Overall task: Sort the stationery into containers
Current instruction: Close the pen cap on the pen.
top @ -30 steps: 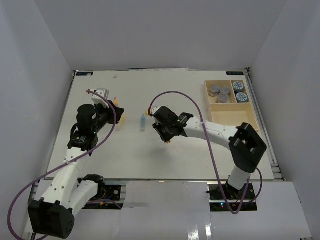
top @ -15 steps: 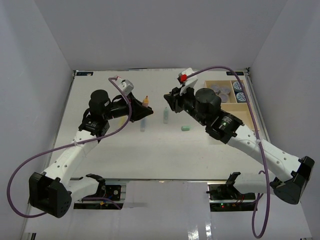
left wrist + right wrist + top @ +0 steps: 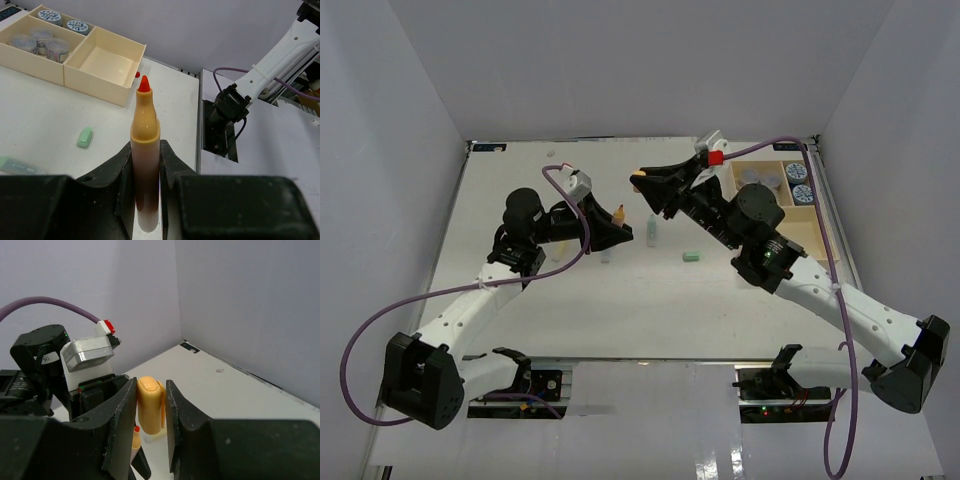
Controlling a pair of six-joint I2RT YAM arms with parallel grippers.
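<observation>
Tool tips of the left arm point(image 3: 146, 200) clamp an orange marker point(image 3: 145, 145) with its red nib bare, seen at the centre of the left wrist view; from above, the same marker point(image 3: 618, 214) sits just left of the frame's centre. Across from it, the right tool point(image 3: 150, 420) pinches the marker's yellow-orange cap point(image 3: 151, 410), held at upper centre of the overhead view point(image 3: 639, 176), close to the marker but apart from it, both raised over the white table point(image 3: 520, 300).

On the table below them, at mid-frame, lie a pale green marker point(image 3: 651, 232), a small green block point(image 3: 691, 257) to its right, and a pale blue marker point(image 3: 606, 250) partly hidden under the left arm.

At the upper right of the overhead view stands the light wooden tray point(image 3: 825, 225). Its top left compartment holds grey rolls point(image 3: 762, 180), the top right compartment two blue-and-white patterned rolls point(image 3: 799, 182); the larger section below is mostly hidden by the right arm there, though the left wrist view shows it bare.
</observation>
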